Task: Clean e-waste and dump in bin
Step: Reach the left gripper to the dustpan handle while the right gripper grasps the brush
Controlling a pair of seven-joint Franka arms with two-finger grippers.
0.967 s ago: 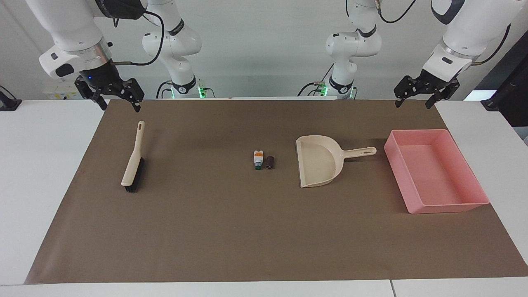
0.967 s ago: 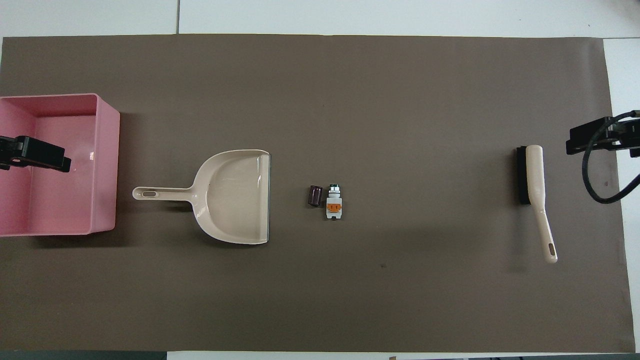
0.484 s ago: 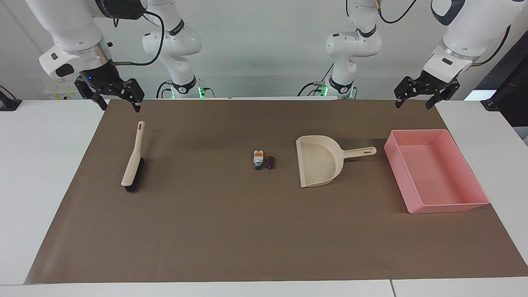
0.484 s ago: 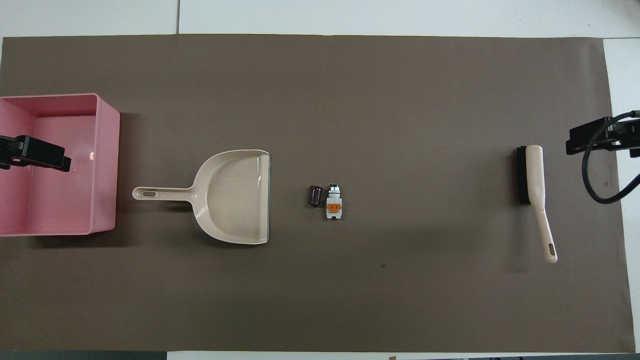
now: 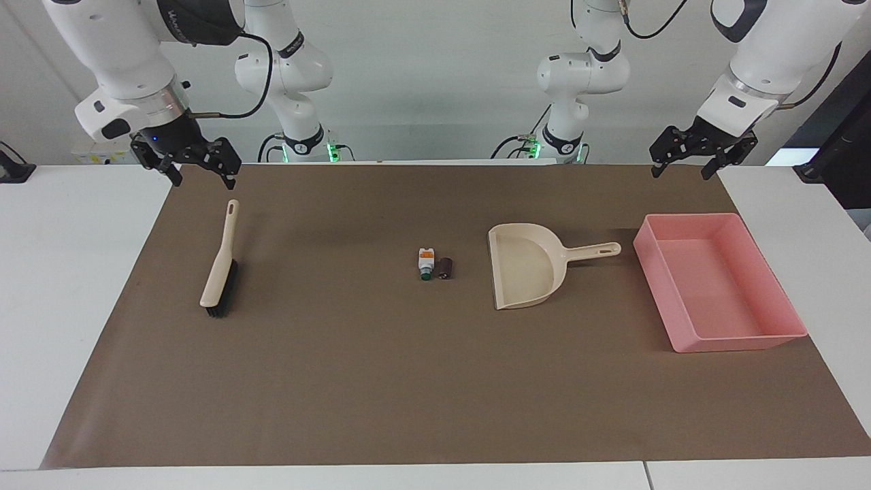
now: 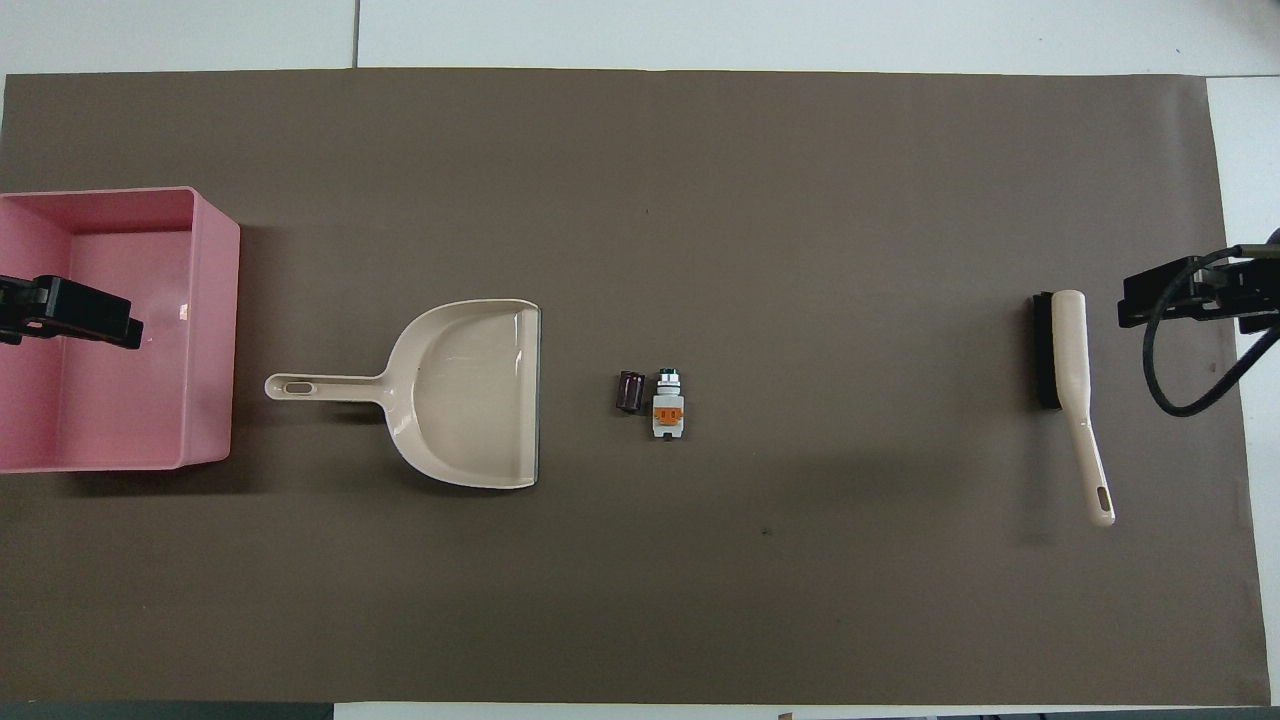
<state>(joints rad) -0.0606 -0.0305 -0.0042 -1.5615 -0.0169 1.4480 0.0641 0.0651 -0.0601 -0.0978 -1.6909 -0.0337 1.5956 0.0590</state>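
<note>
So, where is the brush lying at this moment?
The brush lies flat on the brown mat toward the right arm's end of the table, apart from the two e-waste parts at the middle, its handle pointing toward the robots.

wall: plain pale grey-white wall [image 5: 435, 75] at the robots' end | furniture: white table [image 5: 68, 272] made of joined panels, seams showing at its edges | cover: brown mat [image 5: 408, 381] spread over most of the tabletop | light: even, soft shadows on the mat | corner: dark panel [image 5: 847, 150] at the left arm's end
</note>
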